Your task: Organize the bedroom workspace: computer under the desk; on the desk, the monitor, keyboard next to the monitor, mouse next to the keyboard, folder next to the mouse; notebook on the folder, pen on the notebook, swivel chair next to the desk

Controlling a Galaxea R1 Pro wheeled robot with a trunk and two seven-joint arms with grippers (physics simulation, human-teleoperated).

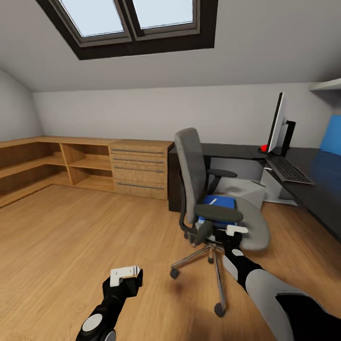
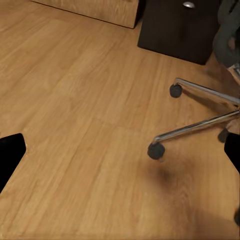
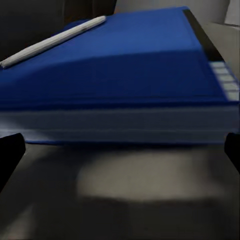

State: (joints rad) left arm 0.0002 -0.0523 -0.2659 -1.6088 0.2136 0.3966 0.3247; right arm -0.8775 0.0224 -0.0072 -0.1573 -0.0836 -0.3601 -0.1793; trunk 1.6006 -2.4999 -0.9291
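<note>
swivel chair (image 1: pixel 199 189): grey upholstered, black armrests, chrome star base on casters; upright on the wood floor, just off the desk's front edge.
folder (image 1: pixel 219 208): thick, bright blue, white page edges; flat on the chair seat.
pen (image 3: pixel 52 41): thin pale stick lying on the folder's top.
desk (image 1: pixel 327 189): glossy black top.
monitor (image 1: pixel 277 124): upright, edge-on, near the desk's back corner.
keyboard (image 1: pixel 289 169): dark, flat, before the monitor.
computer (image 1: pixel 246 192): pale box under the desk.

The chair's armrest (image 1: pixel 219 213) hides part of the blue folder (image 1: pixel 220 204). At three o'clock in the head view, the desk (image 1: pixel 322 182) runs off the edge. The pen (image 1: pixel 212 201) looks like a tiny pale speck there. The right gripper (image 1: pixel 237 230) is half hidden, so its jaws cannot be made out.
</note>
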